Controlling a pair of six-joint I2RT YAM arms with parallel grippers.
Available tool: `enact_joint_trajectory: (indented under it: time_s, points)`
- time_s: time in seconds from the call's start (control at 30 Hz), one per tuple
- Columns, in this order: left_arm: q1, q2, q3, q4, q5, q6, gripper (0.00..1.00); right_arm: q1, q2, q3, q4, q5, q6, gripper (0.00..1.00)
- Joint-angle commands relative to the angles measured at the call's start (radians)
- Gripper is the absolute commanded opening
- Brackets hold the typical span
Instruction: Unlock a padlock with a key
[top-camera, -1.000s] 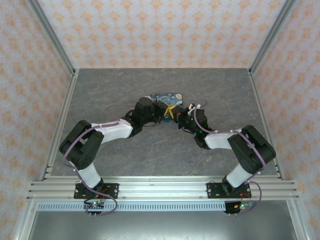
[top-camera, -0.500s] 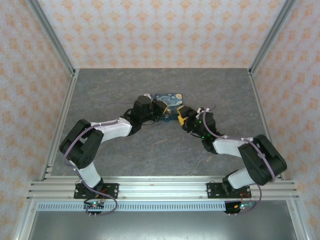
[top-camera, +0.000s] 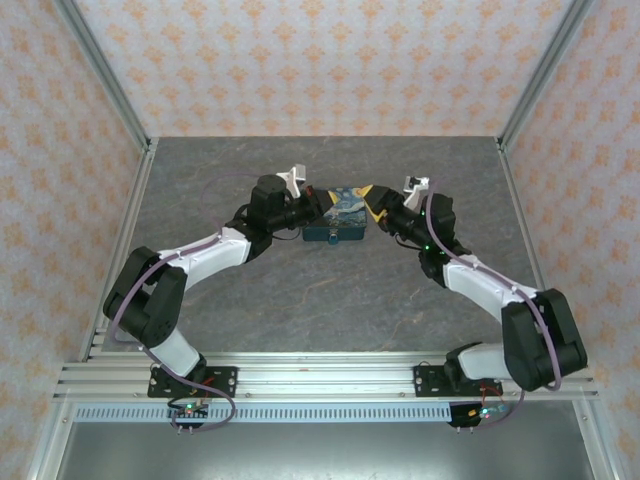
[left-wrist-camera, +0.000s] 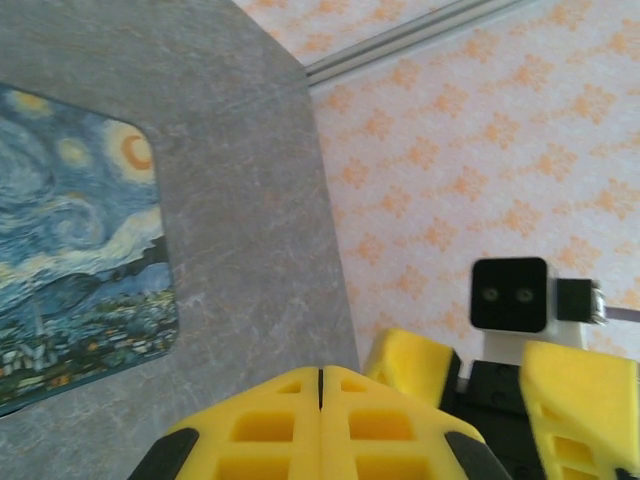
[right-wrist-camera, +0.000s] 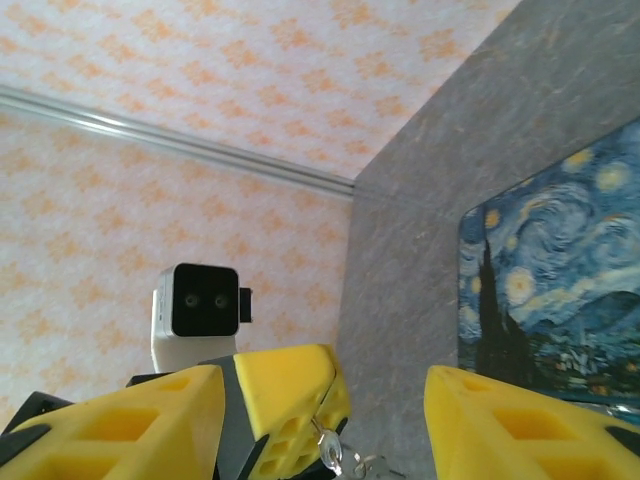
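A tiny pale metal key (right-wrist-camera: 334, 456) with a small ring hangs from the tips of my left gripper (right-wrist-camera: 290, 395), whose yellow fingers are pressed together on it. That left gripper (top-camera: 317, 207) (left-wrist-camera: 320, 378) hovers at the left end of the dark blue starry-night tin (top-camera: 335, 216). My right gripper (top-camera: 376, 205) (right-wrist-camera: 325, 385) stands open at the tin's right end, facing the left one, with nothing held between its yellow fingers (right-wrist-camera: 140, 420). The padlock hangs at the tin's front.
The tin (left-wrist-camera: 70, 270) (right-wrist-camera: 550, 290) lies on the grey table (top-camera: 330, 300) toward the back middle. Patterned walls with metal corner posts (top-camera: 105, 85) close in the back and both sides. A rail (top-camera: 320, 380) runs along the near edge.
Both grippers have moved from the tin's front edge, where they met, toward the back and apart to its two ends. The right gripper has opened. The left stays shut.
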Motion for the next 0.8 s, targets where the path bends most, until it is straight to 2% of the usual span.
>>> enact_joint_trajectory:
  time_s: [0.0, 0.23, 0.43, 0.77]
  points:
    - [0.006, 0.011, -0.006, 0.151, 0.047, -0.031, 0.00, 0.008, 0.060, 0.017, 0.188, -0.068, 0.037, 0.54]
    - [0.005, 0.058, -0.038, 0.335, 0.024, -0.168, 0.00, 0.065, 0.155, 0.004, 0.365, -0.029, 0.128, 0.52]
    - [0.004, 0.078, -0.037, 0.359, 0.010, -0.177, 0.00, 0.112, 0.209, -0.019, 0.503, 0.020, 0.211, 0.48]
    - [0.002, 0.112, -0.041, 0.442, -0.013, -0.232, 0.00, 0.129, 0.248, -0.048, 0.580, 0.063, 0.279, 0.38]
